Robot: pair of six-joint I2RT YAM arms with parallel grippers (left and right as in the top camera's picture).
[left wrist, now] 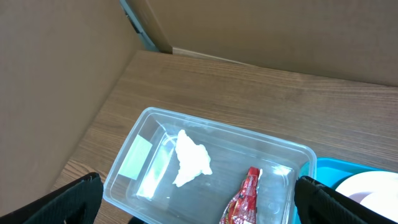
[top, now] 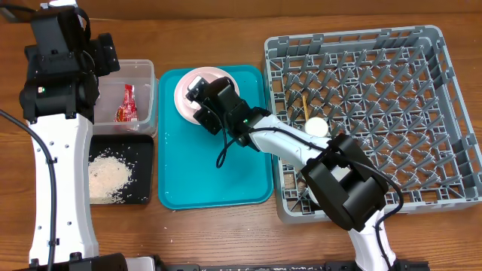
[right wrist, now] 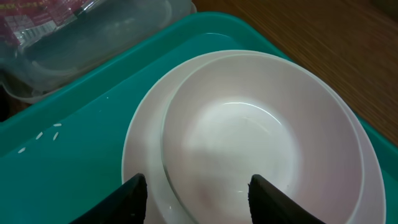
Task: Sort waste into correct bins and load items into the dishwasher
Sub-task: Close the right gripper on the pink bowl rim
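The white bowl (right wrist: 255,143) sits on the pale pink plate (right wrist: 144,155) at the back of the teal tray (top: 218,173). My right gripper (right wrist: 199,202) is open and hovers just above the bowl's near rim; it also shows in the overhead view (top: 202,98). My left gripper (left wrist: 199,208) is open and empty above the clear tub (left wrist: 292,155), which holds the white tissue wad (left wrist: 191,163) and the red snack wrapper (left wrist: 245,196). The black tray (top: 143,154) holds rice (top: 109,177). The grey dish rack (top: 422,45) holds a white cup (top: 316,126) and chopsticks (top: 303,105).
A few loose rice grains (right wrist: 46,134) lie on the teal tray left of the plate. The clear tub (top: 143,71) and black tray stand one behind the other left of the teal tray. A cardboard wall (left wrist: 62,74) rises behind the tub.
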